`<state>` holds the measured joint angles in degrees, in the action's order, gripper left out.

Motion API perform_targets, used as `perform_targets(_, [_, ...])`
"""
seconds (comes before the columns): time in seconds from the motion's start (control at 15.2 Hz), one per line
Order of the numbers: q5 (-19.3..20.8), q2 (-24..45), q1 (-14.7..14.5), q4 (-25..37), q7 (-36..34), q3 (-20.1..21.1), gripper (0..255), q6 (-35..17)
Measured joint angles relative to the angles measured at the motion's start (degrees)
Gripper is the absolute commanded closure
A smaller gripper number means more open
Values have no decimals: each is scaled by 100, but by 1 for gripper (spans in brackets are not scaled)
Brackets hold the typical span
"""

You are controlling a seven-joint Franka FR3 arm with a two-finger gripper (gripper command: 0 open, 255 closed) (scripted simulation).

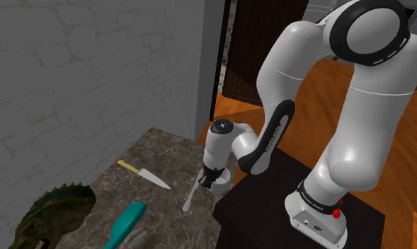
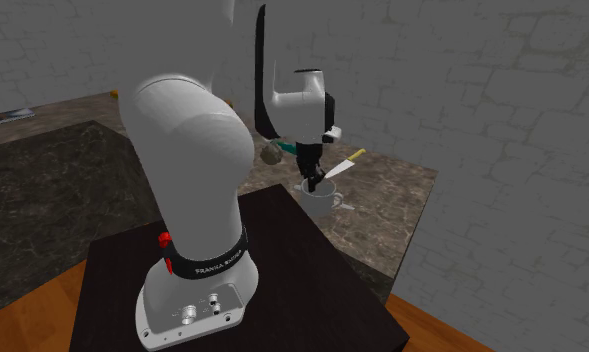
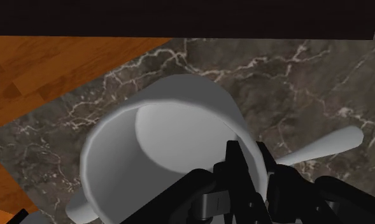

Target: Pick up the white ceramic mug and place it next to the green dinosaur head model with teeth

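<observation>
My claw [image 3: 249, 160] is pinching the wall of the white mug [image 3: 179, 102], one finger inside and one outside. The mug is sitting on the desk [image 1: 157, 145] just beside my stand [image 1: 270, 205]. Its mouth is pointing up, so its long way is running up and down. I am gripping only a thin edge, so I think it could tip or slip while I am carrying it over the knife [image 1: 146, 174] to the green dinosaur head [image 1: 51, 216].

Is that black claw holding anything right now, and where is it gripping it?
The end effector is shut on the white mug, pinching its wall at the rim, one finger inside, one outside. The mug sits on the marbled tabletop.
</observation>
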<state>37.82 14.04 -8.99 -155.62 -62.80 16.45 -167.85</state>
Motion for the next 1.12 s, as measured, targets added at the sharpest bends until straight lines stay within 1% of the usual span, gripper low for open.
perform_targets(0.2, [-635,-362,335,-146,515,457,255,185])
perform_targets(0.4, [-1314,-704,570,-251,1025,850,255,370])
perform_targets(0.53, [-1857,-967,691,-299,1442,1091,255,530])
perform_targets(0.73, [-2541,-1313,732,-348,1950,1279,255,752])
perform_targets(0.92, [-3226,-1721,640,-398,2435,1359,255,1035])
perform_targets(1.12, [-3639,-2028,528,-367,2741,1331,255,1331])
